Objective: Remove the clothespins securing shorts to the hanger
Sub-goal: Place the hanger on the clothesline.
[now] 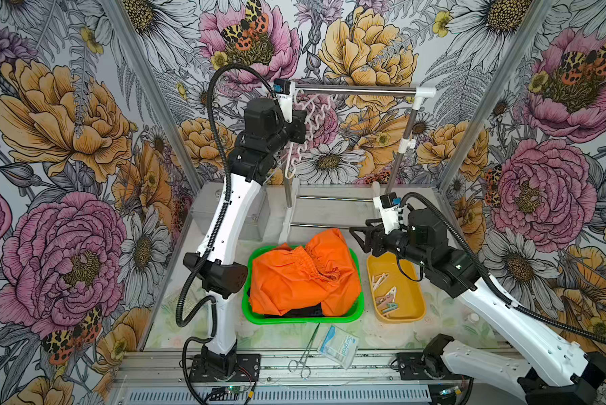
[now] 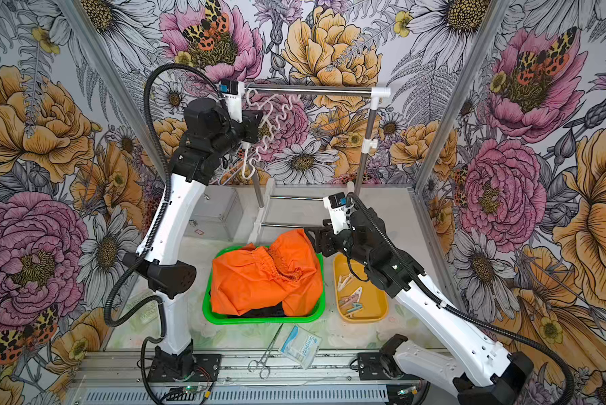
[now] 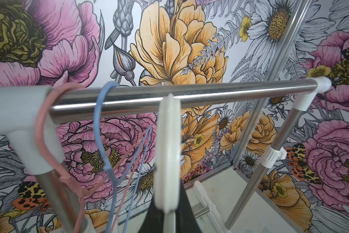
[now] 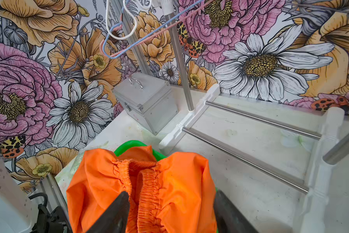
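**Hangers bare, pins in the tray, shorts in the basket**

My left hand (image 1: 300, 124) is up at the rail (image 3: 230, 90), closed narrow on the white hanger (image 3: 167, 153). I judge the grip is there to stop the hanger swinging or slipping off its hook. Beside it the pink wire hanger (image 3: 41, 129) and the blue wire hanger (image 3: 98, 125) hang from the same rail. I can see no cloth and no clip on any of the three.

My right hand (image 4: 170, 203) is low, its fingers wide apart and holding nothing, just above the orange shorts (image 1: 305, 277). Those lie crumpled, waistband up, heaped in the green basket (image 1: 301, 319) on the desk in front of the rack. The basket seems placed there to take each freed pair. Dark fabric (image 1: 303, 312) shows beneath the orange; I take it for another pair, though too little shows to be sure.

The clothespins (image 1: 387, 292), pale wood, white, pink and teal, lie loose in the yellow tray (image 1: 412, 298) just beside the basket. That is on my right arm's side, which suits that hand for dropping them in. By my reading the task is at or near its end.
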`<state>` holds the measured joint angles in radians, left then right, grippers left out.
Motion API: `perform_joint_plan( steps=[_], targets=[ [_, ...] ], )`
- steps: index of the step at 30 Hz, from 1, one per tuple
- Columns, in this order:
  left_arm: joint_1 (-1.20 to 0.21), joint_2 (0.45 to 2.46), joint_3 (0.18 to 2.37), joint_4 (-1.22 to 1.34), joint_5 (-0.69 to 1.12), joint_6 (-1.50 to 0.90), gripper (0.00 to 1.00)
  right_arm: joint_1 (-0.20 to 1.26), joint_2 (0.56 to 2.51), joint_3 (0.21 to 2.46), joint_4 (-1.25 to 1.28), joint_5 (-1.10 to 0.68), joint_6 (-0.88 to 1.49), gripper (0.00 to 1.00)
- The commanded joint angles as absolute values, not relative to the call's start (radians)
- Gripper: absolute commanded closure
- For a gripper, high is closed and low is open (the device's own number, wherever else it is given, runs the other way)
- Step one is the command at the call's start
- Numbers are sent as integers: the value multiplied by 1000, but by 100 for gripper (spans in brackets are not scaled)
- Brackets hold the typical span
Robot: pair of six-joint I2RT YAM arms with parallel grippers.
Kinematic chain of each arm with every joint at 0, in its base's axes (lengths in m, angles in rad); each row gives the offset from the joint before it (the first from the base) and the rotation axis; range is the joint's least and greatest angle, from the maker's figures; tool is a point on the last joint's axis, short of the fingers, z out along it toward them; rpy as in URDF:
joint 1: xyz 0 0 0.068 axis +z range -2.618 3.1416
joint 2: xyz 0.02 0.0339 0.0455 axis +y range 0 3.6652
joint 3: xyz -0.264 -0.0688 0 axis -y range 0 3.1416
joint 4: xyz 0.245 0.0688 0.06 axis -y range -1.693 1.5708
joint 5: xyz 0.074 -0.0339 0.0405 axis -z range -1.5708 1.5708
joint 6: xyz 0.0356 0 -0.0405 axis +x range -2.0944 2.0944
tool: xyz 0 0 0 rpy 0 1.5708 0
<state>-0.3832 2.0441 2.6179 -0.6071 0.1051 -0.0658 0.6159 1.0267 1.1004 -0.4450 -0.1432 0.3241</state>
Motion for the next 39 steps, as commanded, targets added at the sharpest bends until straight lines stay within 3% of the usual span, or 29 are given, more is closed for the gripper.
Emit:
perform_joint_plan(
  steps=[1,16,39],
  targets=[
    [-364,2074,2670,-526,110,-121,100,620,1012,1085,-429,-138,338,32],
    [-354,2165,2756,-476,161,-188,100,630,1013,1051,-399,-133,359,32],
    [-380,2288,2809,-354,94,-206,100,665,1022,1028,-393,-119,393,32]
  ],
)
